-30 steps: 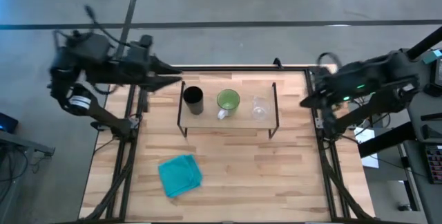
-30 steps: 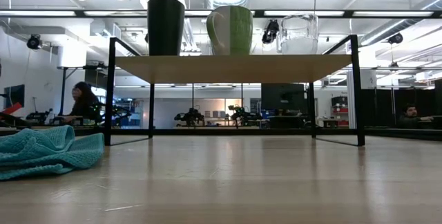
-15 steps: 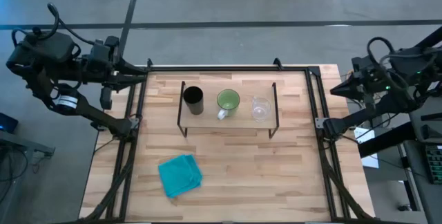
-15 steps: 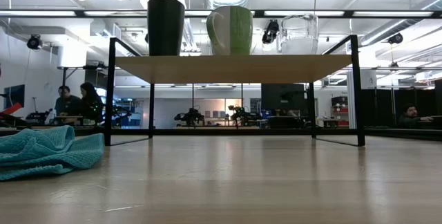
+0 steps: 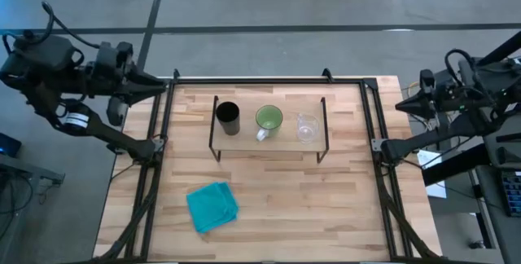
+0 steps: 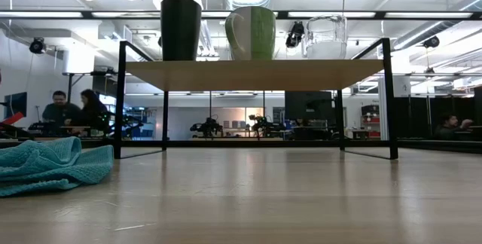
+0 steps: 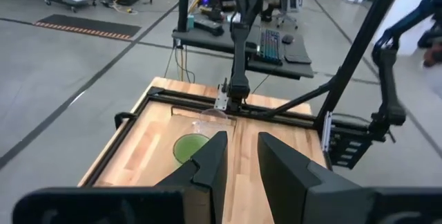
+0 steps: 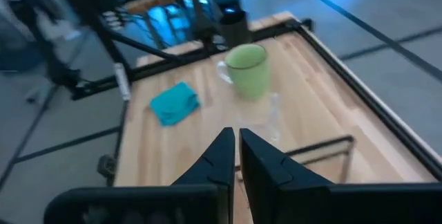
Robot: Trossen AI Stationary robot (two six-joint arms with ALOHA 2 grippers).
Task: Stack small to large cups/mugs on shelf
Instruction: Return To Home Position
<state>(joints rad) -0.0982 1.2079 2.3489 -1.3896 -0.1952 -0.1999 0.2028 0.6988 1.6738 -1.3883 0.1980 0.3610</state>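
Three cups stand on their bases in a row on the shelf's wood board (image 6: 256,74): a black cup (image 5: 227,118), a green mug (image 5: 269,119) with a white handle, and a clear glass cup (image 5: 307,127). The shelf (image 5: 269,143) stands on thin black legs at the table's far middle. My left gripper (image 5: 163,85) hangs beyond the table's far left corner, slightly open (image 7: 242,158) and pointing toward the shelf. My right gripper (image 5: 399,103) sits past the table's right edge, shut (image 8: 235,148). Neither gripper touches anything.
A teal folded cloth (image 5: 212,206) lies on the table near its left front. The black table frame (image 5: 374,125) runs along the sides. Bare wood (image 5: 326,207) spreads in front of the shelf. People sit in the room behind, at the far left (image 6: 71,112).
Both arms have drawn back from the shelf. The left gripper went toward the table's left edge and off the table. The right gripper went toward the right edge and off the table. The three cups stayed in place on the shelf.
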